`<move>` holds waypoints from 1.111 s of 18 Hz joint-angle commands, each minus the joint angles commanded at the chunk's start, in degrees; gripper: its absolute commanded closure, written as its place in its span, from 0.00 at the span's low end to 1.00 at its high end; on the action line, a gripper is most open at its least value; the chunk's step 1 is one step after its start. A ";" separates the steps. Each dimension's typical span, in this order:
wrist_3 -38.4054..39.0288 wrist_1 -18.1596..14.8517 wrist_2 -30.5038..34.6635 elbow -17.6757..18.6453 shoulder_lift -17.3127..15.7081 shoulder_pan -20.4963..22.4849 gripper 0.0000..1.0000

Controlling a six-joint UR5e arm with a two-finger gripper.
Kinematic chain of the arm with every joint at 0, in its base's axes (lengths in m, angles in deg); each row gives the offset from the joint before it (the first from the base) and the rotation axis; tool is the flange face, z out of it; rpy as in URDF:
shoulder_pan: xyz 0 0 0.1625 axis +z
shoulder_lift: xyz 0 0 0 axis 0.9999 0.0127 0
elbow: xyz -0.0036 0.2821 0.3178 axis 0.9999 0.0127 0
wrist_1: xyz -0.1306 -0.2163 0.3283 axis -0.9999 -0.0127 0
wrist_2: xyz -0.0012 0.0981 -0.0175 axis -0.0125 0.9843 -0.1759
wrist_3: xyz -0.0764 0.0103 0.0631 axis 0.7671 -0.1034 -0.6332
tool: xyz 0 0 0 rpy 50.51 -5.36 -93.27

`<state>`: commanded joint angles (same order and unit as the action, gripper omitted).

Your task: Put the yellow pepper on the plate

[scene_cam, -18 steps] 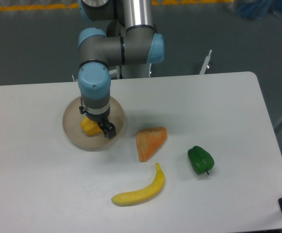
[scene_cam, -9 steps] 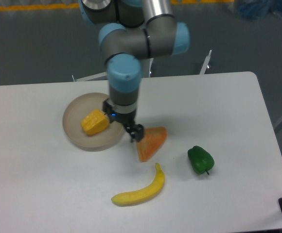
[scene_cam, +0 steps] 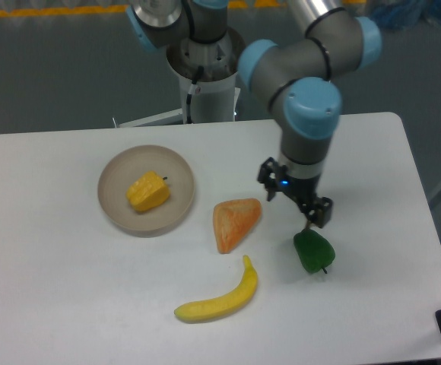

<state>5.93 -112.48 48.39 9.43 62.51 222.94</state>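
On the plate (scene_cam: 114, 204) the yellow pepper (scene_cam: 147, 191) sits by itself, so I judge my task done; my gripper (scene_cam: 296, 202) hangs apart and empty, high above the table.

reaches in from the far side, grey tubes and pale blue joint caps, base column at far centre. bends at an elbow toward the right of the scene, then drops through a blue-capped wrist pointing straight down. gripper (scene_cam: 295, 196) hangs high at the right, black, with a small blue light on its body. fingers (scene_cam: 323, 212) spread apart, one at the left and one nearer and to the right, nothing between them. tilted slightly, so the finger pair runs diagonally across the view.
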 joint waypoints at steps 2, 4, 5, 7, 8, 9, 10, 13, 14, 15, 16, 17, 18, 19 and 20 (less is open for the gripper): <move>-3.24 -0.09 -0.09 -0.45 0.44 0.62 0.00; -5.53 -0.26 -0.52 -0.10 0.44 2.11 0.00; -8.07 -0.52 -0.70 0.08 0.44 2.47 0.00; -11.16 -0.79 -0.61 0.17 0.36 3.08 0.00; -11.69 -0.88 -0.61 0.17 0.36 3.26 0.00; -11.87 -0.88 -0.61 0.17 0.27 3.43 0.00; -11.96 -0.88 -0.70 0.26 0.36 3.44 0.00; -12.22 -0.79 -1.84 0.26 0.36 3.44 0.00; -12.23 -0.79 -2.19 0.34 0.36 3.52 0.00; -12.23 -0.79 -1.85 0.43 0.36 3.44 0.00; -12.23 -0.79 -1.76 0.43 0.27 3.44 0.00; -12.23 -0.79 -1.67 0.43 0.36 3.44 0.00; -12.23 -0.79 -1.58 0.43 0.27 3.35 0.00; -12.23 -0.79 -1.58 0.43 0.27 3.26 0.00; -12.23 -0.79 -1.58 0.43 0.18 3.26 0.00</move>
<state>-6.29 -113.27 46.80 9.87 62.69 226.20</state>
